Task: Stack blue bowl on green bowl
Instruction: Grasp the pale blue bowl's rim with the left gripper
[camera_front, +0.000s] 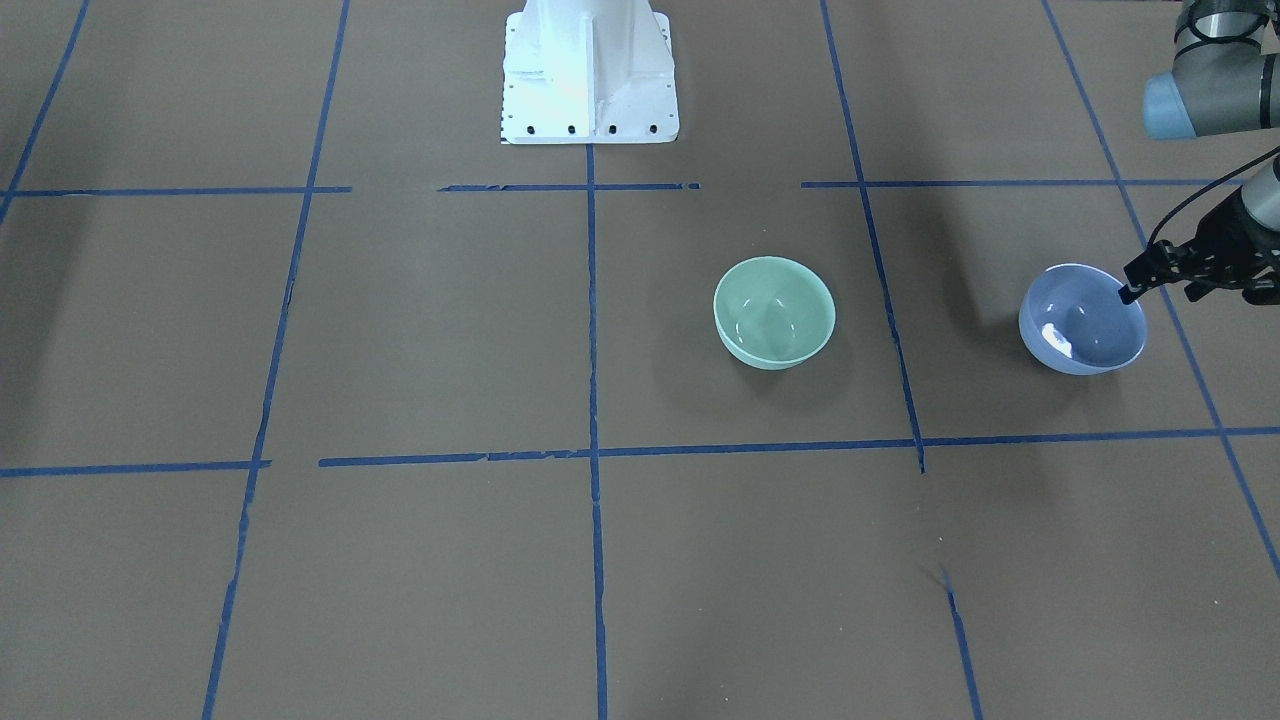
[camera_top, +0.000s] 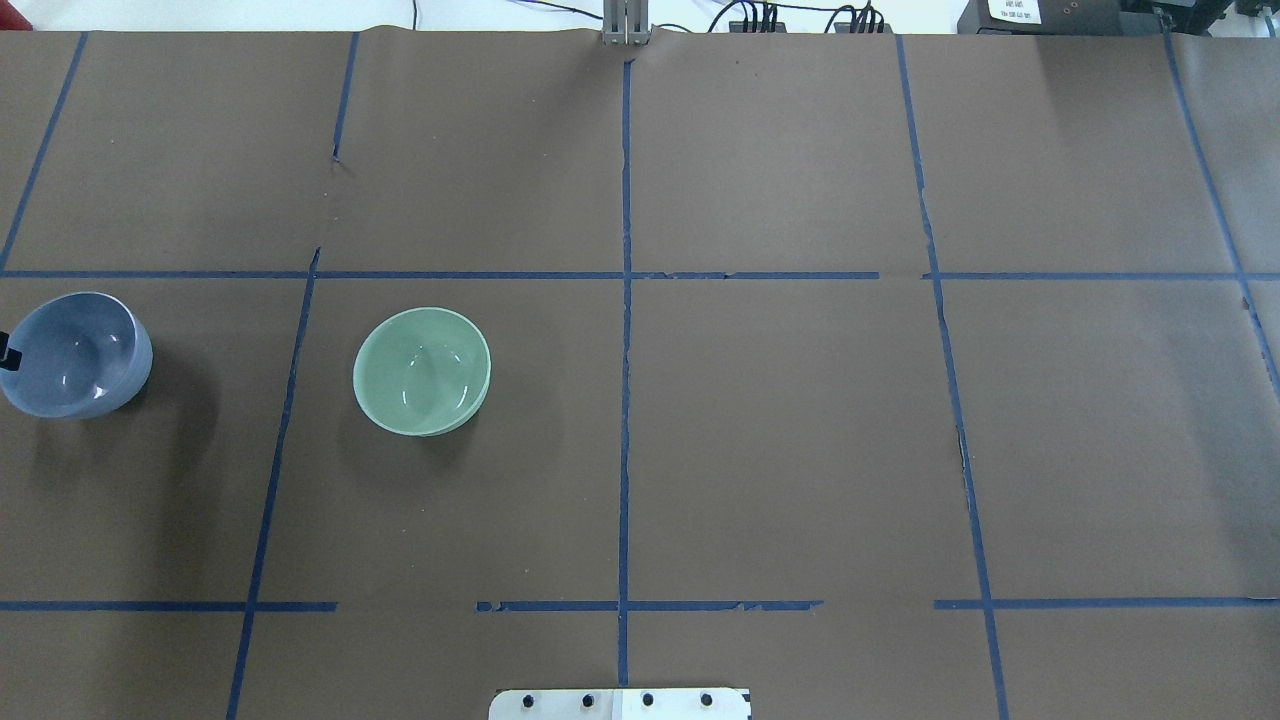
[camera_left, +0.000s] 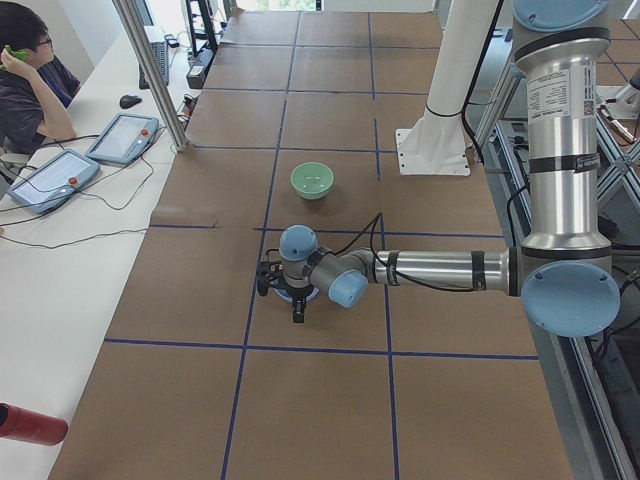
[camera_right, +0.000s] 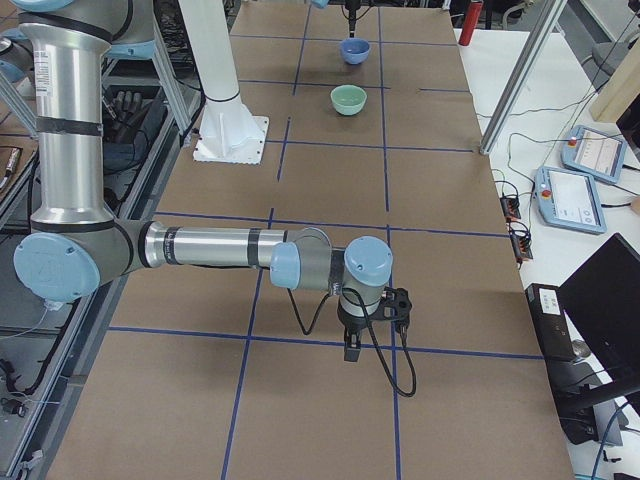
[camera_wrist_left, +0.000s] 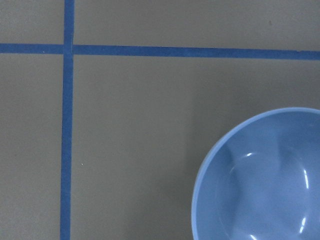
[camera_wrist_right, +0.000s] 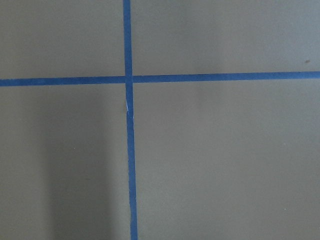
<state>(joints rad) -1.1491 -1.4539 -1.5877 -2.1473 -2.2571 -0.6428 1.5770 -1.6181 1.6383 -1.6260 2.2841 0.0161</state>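
The blue bowl (camera_front: 1083, 322) is at my far left, with its rim between the fingers of my left gripper (camera_front: 1131, 292). The gripper is just starting to close on the rim, and the bowl's shadow falls off to one side. In the overhead view the blue bowl (camera_top: 78, 353) is at the left edge, where only a fingertip (camera_top: 8, 354) shows. The left wrist view shows part of the blue bowl (camera_wrist_left: 265, 180). The green bowl (camera_front: 774, 312) stands upright and empty on the table, to the right of the blue one in the overhead view (camera_top: 422, 370). My right gripper (camera_right: 353, 345) hangs over bare table far from both bowls; it is wide open.
The white robot pedestal (camera_front: 590, 75) stands at the table's near edge, and blue tape lines (camera_top: 625, 300) grid the brown table cover. An operator (camera_left: 30, 80) sits at a side desk with tablets (camera_left: 122, 137). A red cylinder (camera_left: 30, 425) lies beside the table.
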